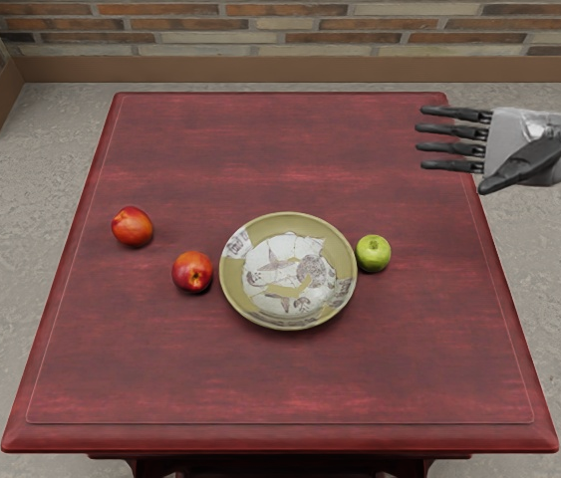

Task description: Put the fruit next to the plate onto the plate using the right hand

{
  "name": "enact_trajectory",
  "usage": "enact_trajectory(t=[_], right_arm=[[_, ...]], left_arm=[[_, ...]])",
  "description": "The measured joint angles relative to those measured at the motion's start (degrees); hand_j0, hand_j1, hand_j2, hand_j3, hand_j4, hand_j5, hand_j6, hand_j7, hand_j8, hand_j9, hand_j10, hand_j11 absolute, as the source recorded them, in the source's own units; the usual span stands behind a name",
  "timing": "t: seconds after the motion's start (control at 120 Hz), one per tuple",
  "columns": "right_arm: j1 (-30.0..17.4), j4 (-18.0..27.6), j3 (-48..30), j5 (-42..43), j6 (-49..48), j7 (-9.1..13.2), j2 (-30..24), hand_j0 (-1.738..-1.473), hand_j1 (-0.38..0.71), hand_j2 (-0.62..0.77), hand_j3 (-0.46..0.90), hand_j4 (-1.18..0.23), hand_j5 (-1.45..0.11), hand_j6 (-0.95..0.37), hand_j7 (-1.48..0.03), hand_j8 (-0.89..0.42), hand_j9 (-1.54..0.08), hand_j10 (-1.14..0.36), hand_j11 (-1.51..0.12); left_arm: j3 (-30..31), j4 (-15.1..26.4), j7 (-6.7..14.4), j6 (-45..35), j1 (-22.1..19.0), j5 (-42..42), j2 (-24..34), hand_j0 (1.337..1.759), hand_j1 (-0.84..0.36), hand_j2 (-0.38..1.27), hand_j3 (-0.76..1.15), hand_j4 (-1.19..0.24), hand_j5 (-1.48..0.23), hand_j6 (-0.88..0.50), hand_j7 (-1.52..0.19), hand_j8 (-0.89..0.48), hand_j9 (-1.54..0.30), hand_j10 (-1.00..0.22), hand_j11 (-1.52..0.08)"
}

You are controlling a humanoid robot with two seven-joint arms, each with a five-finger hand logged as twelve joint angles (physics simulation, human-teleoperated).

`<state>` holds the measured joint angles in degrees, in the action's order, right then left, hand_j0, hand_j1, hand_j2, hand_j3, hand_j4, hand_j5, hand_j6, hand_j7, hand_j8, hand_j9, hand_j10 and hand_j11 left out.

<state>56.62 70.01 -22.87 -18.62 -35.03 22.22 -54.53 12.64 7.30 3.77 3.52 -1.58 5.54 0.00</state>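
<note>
A round olive-rimmed plate (232, 267) with a painted pattern lies near the middle of the red wooden table. A green apple (373, 253) sits just off the plate's right rim. A red apple (192, 271) rests close to the plate's left rim, and another red fruit (133, 226) lies further left. My right hand (459, 144) comes in from the right edge, hovering above the table's far right side, well behind and to the right of the green apple. Its fingers are stretched out flat and hold nothing.
The table (280, 388) has a raised border and stands on a speckled floor. A brick wall (260, 25) runs along the back.
</note>
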Motion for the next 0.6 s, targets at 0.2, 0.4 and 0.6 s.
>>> enact_trajectory(t=[0.2, 0.4, 0.6], right_arm=[[2.1, -1.6, -0.4, 8.0, 0.0, -0.3, 0.8, -1.658, -0.31, -0.01, 0.0, -0.03, -0.04, -0.03, -0.04, -0.03, -0.04, -0.03, -0.04], [7.2, -0.9, -1.0, 30.8, 0.0, -0.6, 3.3, -1.658, -0.31, -0.01, 0.0, -0.03, -0.04, -0.03, -0.04, -0.03, -0.04, -0.03, -0.04], [8.1, 4.2, -1.1, 45.1, 0.0, -0.5, 5.0, -1.658, -0.31, -0.01, 0.0, -0.04, -0.05, -0.04, -0.05, -0.04, -0.05, -0.04, -0.05]], left_arm=[[0.0, 0.0, 0.0, 0.0, 0.0, 0.0, 0.0, 1.658, 0.06, 0.05, 0.0, -0.25, -0.32, -0.25, -0.32, -0.25, -0.32, -0.24, -0.32], [0.0, 0.0, 0.0, 0.0, 0.0, 0.0, 0.0, 1.658, 0.06, 0.05, 0.0, -0.25, -0.32, -0.25, -0.32, -0.25, -0.32, -0.24, -0.32], [0.0, 0.0, 0.0, 0.0, 0.0, 0.0, 0.0, 1.658, 0.06, 0.05, 0.0, -0.25, -0.32, -0.25, -0.32, -0.25, -0.32, -0.24, -0.32]])
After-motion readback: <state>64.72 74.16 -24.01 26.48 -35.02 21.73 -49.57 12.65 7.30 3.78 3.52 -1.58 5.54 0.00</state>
